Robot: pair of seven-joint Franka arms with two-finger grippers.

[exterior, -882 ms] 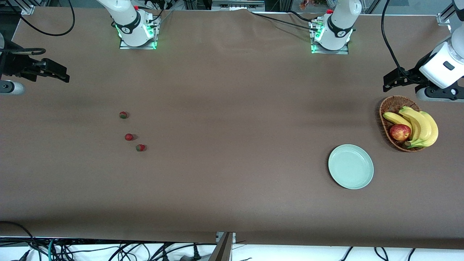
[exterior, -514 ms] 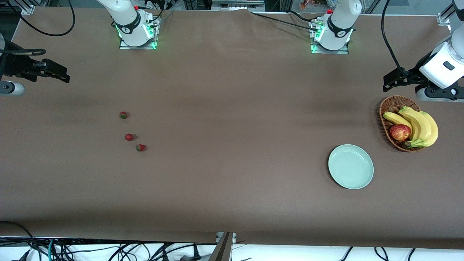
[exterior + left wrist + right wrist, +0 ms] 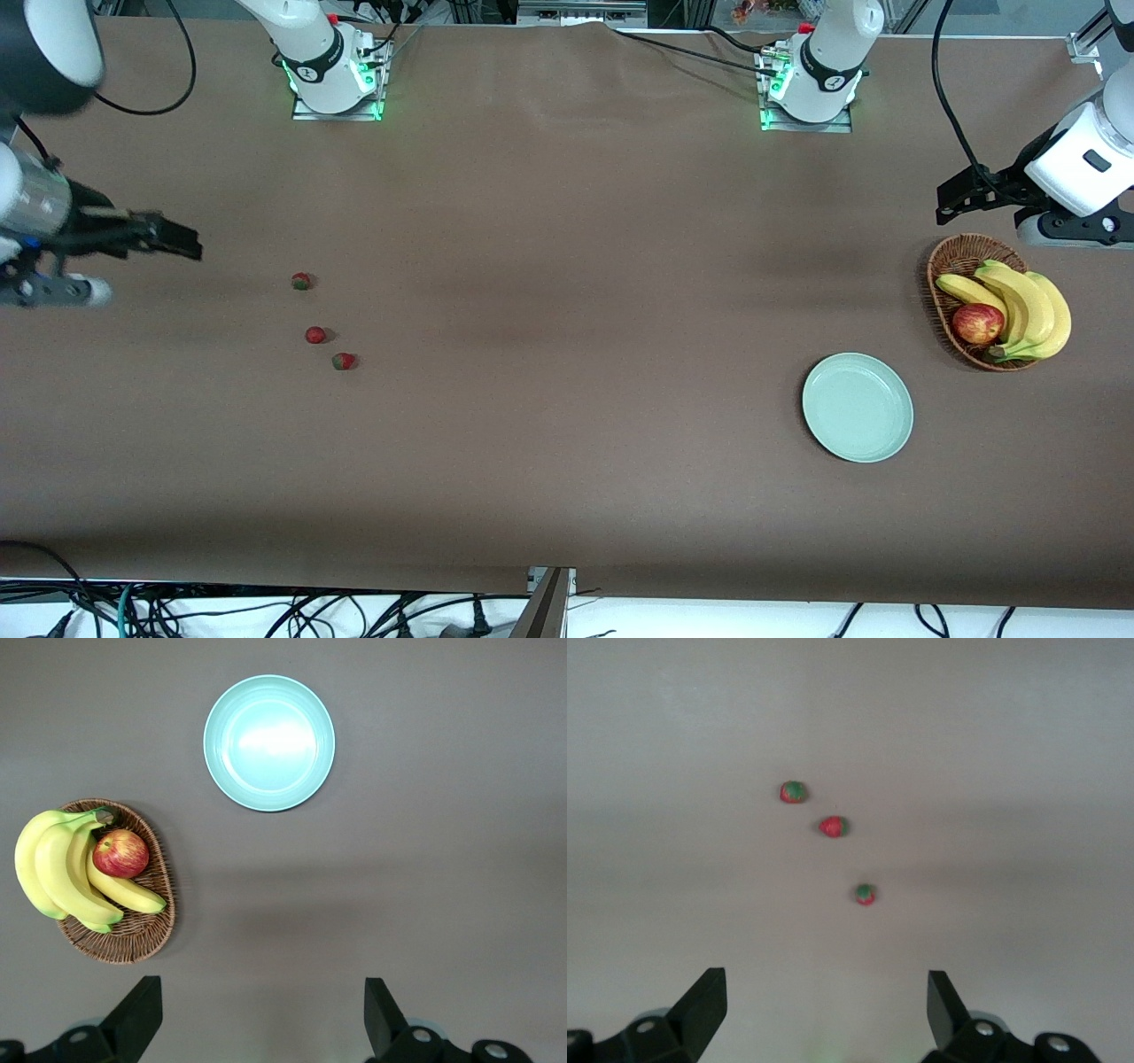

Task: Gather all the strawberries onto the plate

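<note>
**Nothing collected yet: all three berries still to move**

You have three strawberries lying on the table toward the right arm's end. The plate sits bare, well apart, beside the basket of fruit. Your right pincer hangs released, holding nothing, near the berries. Your left pincer waits released by the basket. Every berry remains to be carried.

Three strawberries apart from mint plate

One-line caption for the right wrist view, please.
Open right pincer above brown table, three tiny red strawberries with green caps loose ahead of its fingertips.
</note>
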